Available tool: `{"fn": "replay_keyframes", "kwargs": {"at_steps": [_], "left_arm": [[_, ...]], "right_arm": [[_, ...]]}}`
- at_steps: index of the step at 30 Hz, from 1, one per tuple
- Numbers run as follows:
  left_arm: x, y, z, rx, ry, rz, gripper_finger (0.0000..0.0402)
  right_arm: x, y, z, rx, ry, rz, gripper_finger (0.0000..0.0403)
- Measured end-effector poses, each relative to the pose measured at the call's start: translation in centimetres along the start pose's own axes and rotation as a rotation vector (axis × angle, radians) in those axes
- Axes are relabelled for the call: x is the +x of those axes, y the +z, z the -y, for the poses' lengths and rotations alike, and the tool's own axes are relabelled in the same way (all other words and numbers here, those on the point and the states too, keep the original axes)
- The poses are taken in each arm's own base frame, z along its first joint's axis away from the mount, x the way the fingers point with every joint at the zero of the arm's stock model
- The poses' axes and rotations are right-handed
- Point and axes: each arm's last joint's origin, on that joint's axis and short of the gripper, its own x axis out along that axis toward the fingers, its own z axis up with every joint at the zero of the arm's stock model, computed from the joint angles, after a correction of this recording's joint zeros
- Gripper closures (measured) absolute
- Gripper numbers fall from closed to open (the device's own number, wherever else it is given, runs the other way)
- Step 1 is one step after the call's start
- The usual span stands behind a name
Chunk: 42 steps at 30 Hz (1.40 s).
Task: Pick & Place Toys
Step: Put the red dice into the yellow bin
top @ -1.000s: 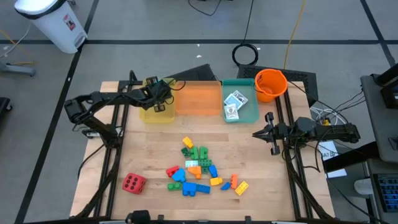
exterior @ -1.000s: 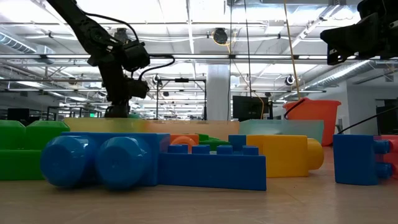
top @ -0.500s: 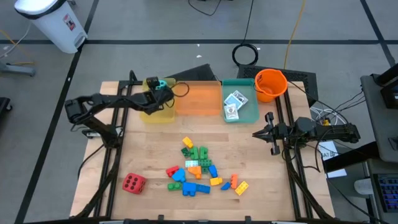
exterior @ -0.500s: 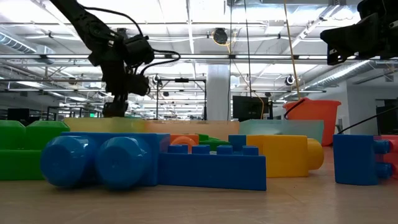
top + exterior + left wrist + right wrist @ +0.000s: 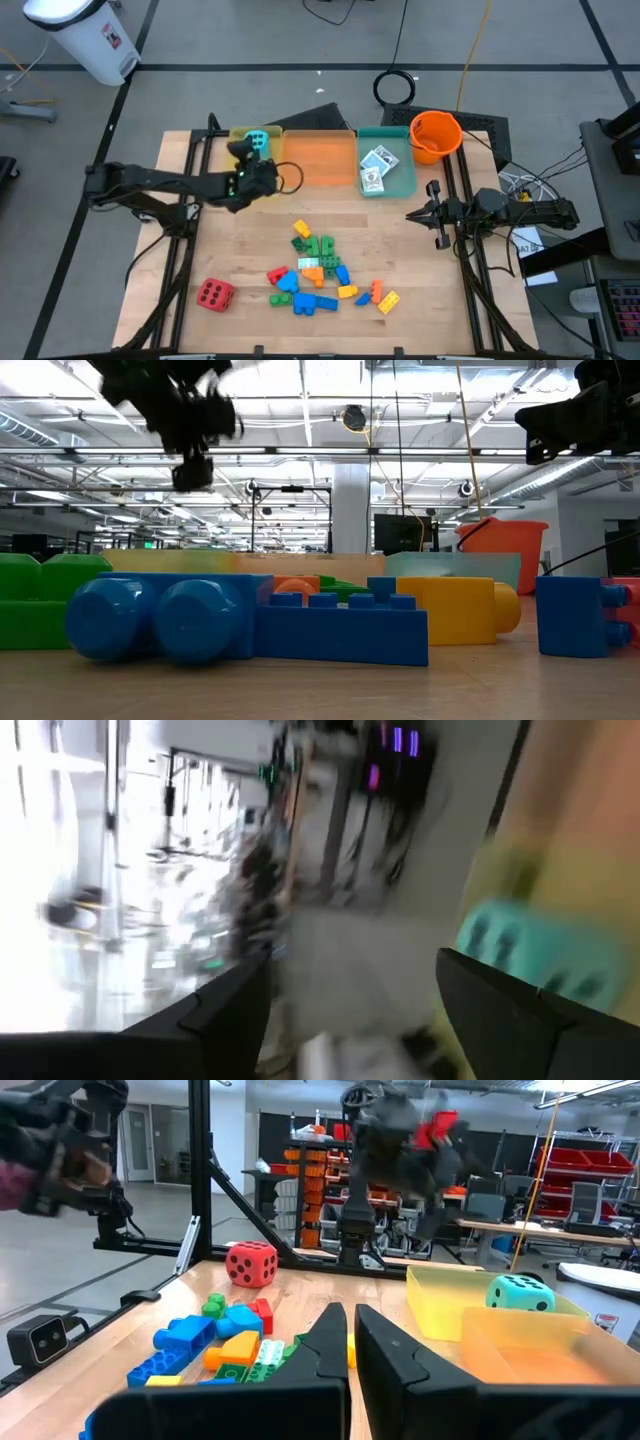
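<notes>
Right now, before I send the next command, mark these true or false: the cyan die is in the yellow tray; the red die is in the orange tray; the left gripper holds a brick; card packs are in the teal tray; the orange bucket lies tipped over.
1. The cyan die is in the yellow tray. True.
2. The red die is in the orange tray. False: it sits on the table.
3. The left gripper holds a brick. False: it is open and empty.
4. Card packs lie in the teal tray. True.
5. The orange bucket lies tipped over. False: it stands upright.
</notes>
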Motion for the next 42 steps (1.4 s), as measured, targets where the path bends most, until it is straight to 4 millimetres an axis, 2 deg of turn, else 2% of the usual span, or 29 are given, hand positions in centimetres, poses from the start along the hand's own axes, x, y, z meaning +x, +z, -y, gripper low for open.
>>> {"fn": "replay_keyframes", "kwargs": {"at_steps": [3,6,9,11,14,16,21,24,27,29,33,38,42], "left_arm": [[-2.8,0.0,-1.3,-0.300,-0.110,0.139,0.0128],[-5.5,-0.2,-2.3,-0.628,-0.354,0.275,0.0128],[-7.8,-0.6,-3.2,-0.874,-0.629,0.348,0.0129],[-9.3,-1.0,-3.7,-0.925,-0.802,0.393,0.0133],[-11.3,-0.7,-5.4,-0.949,-0.951,0.406,0.0148],[-12.8,-0.4,-6.6,-0.873,-1.020,0.372,0.0169],[-15.6,0.5,-7.8,-0.595,-1.182,0.101,0.0254],[-17.0,0.3,-8.0,-0.502,-1.224,-0.175,0.0319],[-18.7,-0.4,-6.9,-0.449,-1.204,-0.482,0.0384],[-20.2,-1.0,-5.7,-0.436,-1.176,-0.625,0.0391],[-24.1,-2.5,-3.2,-0.372,-1.155,-0.797,0.0397],[-28.3,-4.3,-0.4,-0.383,-1.085,-1.072,0.0397],[-30.5,-5.7,1.0,-0.451,-1.009,-1.146,0.0396]], "right_arm": [[0.0,0.0,0.0,0.000,0.000,0.000,0.0403],[0.0,0.0,0.0,0.000,0.000,0.000,0.0403],[0.0,0.0,0.0,0.000,0.000,0.000,0.0403],[0.0,0.0,0.0,-0.001,0.000,0.000,0.0403],[0.0,0.0,0.0,0.000,0.000,0.000,0.0403],[0.0,0.0,0.0,-0.001,0.000,0.000,0.0403],[0.0,0.0,0.0,-0.001,0.000,0.000,0.0403],[0.0,0.0,0.0,0.000,0.000,0.000,0.0403],[0.0,0.0,0.0,-0.001,0.000,0.000,0.0403],[0.0,0.0,0.0,0.000,0.000,0.000,0.0403],[0.0,0.0,0.0,-0.001,0.000,0.000,0.0403],[0.0,0.0,0.0,-0.001,0.000,0.000,0.0403],[0.0,0.0,0.0,0.000,0.000,0.000,0.0403]]}}
